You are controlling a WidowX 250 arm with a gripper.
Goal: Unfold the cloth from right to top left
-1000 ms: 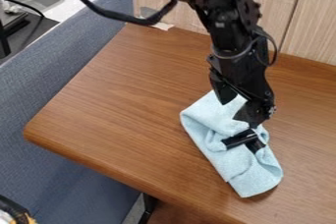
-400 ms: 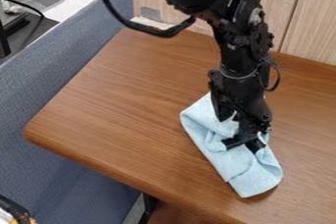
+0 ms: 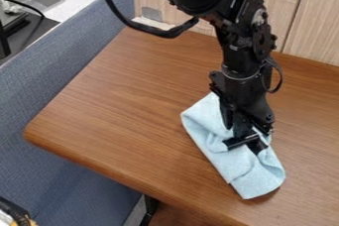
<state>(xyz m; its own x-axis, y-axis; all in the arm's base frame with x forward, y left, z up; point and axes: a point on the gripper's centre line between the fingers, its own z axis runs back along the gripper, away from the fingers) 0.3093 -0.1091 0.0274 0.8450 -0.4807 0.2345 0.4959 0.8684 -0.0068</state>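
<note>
Surface [image 3: 119, 96]: broad, brown, long straight wood grain, rounded corner at its left, smooth satin look. Beyond its far edge, a pale wood-grain panel [image 3: 324, 22] with a thin dark seam; along its left edge, a blue-grey partition [image 3: 59, 86], finely woven by the look of it. Black arm [image 3: 242, 66] hangs in from the top, jointed and angular, a thick cable looping at its left. Pale blue cloth [image 3: 228, 158] lies on the surface, right of the middle and toward the near edge, bunched into a rough oblong. Long axis slants from upper left to lower right. Gripper [image 3: 246, 143] is down at the cloth, over the right side of its middle; one end of the cloth lies up and left of it, the other down and right. That is the relation to work from: the pull wanted, toward the surface's far left corner, probably runs partly along the long axis. The gripper is closing; whether it has any fabric, cannot tell. Cloth looks soft, matt, thick-napped, likely limp; if both layers were caught, the bundle might drag whole. Smallest: rounded folds near the gripper, a flatter overlapping crease toward the lower end.
</note>
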